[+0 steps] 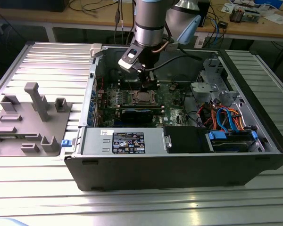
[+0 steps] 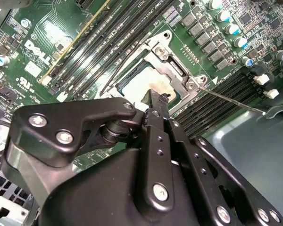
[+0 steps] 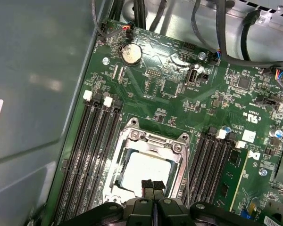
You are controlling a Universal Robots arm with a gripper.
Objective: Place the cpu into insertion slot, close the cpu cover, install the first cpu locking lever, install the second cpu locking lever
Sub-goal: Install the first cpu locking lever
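Observation:
The cpu (image 3: 146, 170) lies in the insertion slot (image 1: 144, 98) on the green board, its silver top (image 2: 137, 84) showing. The cpu cover (image 3: 153, 140) lies flat around it as a silver frame (image 2: 175, 69). My gripper (image 3: 152, 184) hangs just over the cpu's edge, fingers (image 2: 156, 104) pressed together with nothing between them. In the exterior view the gripper (image 1: 146, 84) stands straight above the slot. One thin locking lever (image 2: 228, 97) sticks out sideways from a cover corner; another thin rod (image 2: 119, 70) runs along the opposite side.
Black memory slots (image 3: 87, 155) flank the socket on both sides. The open case wall (image 1: 91, 94) is on the exterior view's left, cables and drive bays (image 1: 226, 120) on its right. A grey fixture (image 1: 30, 120) stands outside the case.

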